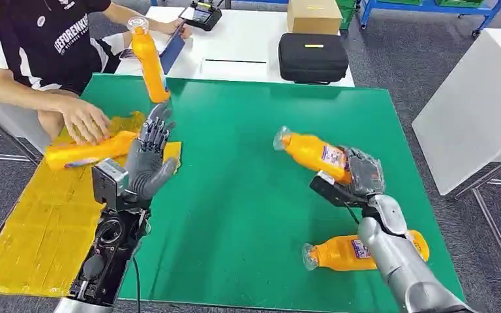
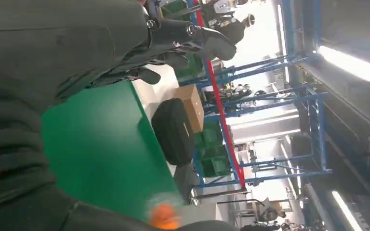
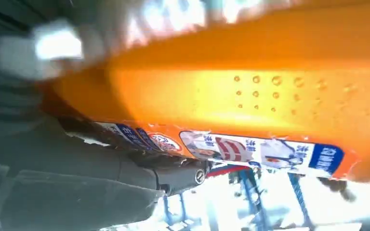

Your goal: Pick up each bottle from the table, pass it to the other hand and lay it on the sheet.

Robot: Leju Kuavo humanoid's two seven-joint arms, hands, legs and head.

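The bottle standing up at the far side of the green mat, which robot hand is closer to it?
Left. The left hand is just below the standing bottle; the right hand is far across the mat, holding another bottle.

The left hand (image 2: 125, 53) reaches with dark fingers spread and empty above the green table (image 2: 96, 154), beyond whose edge sit a black case (image 2: 173, 130), a cardboard box (image 2: 192, 103) and blue racks (image 2: 270, 120).

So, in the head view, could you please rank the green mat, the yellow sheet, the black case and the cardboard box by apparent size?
1. green mat
2. yellow sheet
3. black case
4. cardboard box, though it is cut off at the frame's top edge.
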